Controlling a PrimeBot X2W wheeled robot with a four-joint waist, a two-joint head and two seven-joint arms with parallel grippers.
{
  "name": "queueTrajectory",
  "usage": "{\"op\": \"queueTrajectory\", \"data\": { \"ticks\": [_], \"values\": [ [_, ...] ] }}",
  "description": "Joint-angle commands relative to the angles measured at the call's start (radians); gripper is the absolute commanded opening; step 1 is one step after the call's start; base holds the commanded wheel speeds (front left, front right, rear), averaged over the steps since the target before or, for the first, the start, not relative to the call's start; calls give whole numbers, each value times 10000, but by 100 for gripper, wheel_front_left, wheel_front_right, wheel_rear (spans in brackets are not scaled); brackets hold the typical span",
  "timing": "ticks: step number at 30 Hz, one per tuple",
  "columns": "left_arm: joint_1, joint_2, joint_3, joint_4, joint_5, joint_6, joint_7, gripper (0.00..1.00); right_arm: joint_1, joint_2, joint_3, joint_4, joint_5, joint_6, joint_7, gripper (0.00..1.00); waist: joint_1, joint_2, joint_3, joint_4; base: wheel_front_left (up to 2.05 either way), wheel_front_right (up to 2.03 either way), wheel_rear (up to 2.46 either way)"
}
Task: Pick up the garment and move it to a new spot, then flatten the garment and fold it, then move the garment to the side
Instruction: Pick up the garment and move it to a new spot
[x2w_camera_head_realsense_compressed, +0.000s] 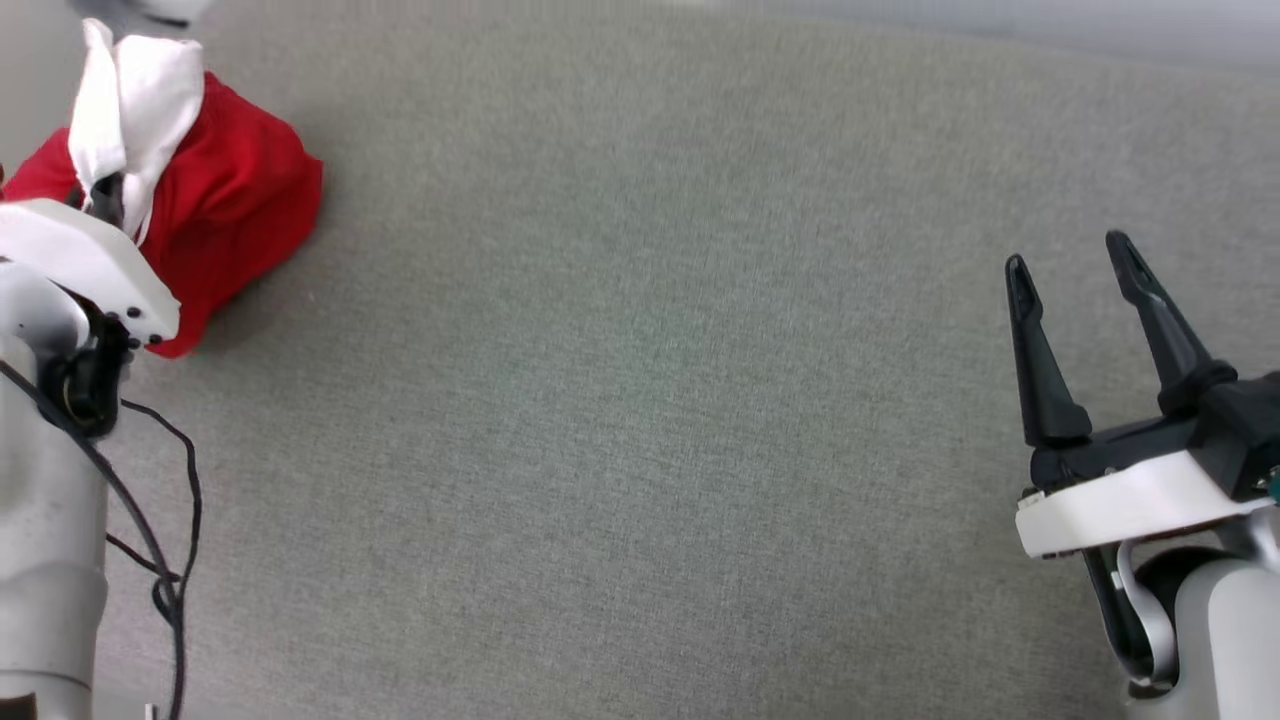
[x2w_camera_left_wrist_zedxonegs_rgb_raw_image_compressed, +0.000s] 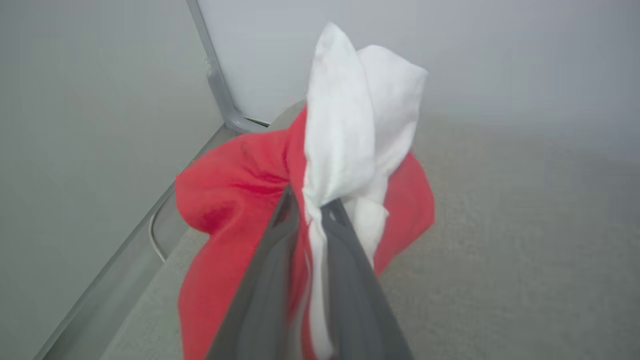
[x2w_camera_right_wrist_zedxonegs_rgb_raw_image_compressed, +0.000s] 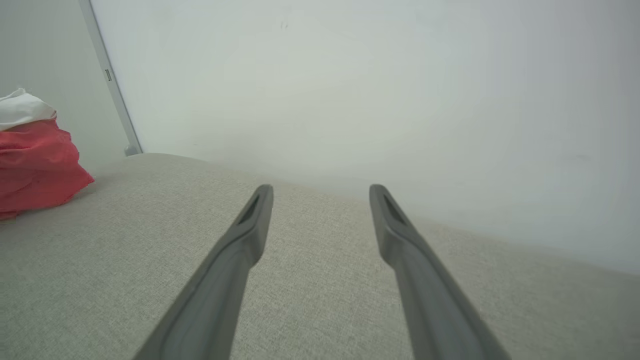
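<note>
The garment is soft, matt cloth, red with a white part, creased and bunched. The left claw, pinching the garment's white fold, has smooth, dark, matt fingers that look like plastic; the right claw, well apart from the garment, looks the same. Under the garment the worktop is grey-green woven cloth, matt and slightly rough. Behind the garment a smooth grey metal post stands against a plain matt wall.

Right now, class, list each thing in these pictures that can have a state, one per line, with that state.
garment: bunched up, white part pinched, red part on the grey surface.
left gripper: shut on the garment.
right gripper: open, holding nothing.
</note>
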Motion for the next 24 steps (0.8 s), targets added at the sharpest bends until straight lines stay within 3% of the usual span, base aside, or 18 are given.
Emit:
{"op": "queueTrajectory", "data": {
  "ticks": [1, 11, 24],
  "values": [
    [267, -76, -51, -183, 123, 68, -370, 0, 233, 95, -100, 72, 91, -7, -83, 100, 0, 0, -675, -75, 0, 0, 0],
    [1594, -501, -28, -1558, 201, 546, -1822, 0, 999, 308, -362, 473, 247, -7, -238, 100, 0, 0, -1929, -551, 0, 0, 0],
    [3394, -1331, -1034, -4522, 306, 591, -1306, 0, 1475, 316, -407, 660, 715, -7, -262, 100, 0, 0, -2485, -2014, 0, 0, 0]
  ]
}}
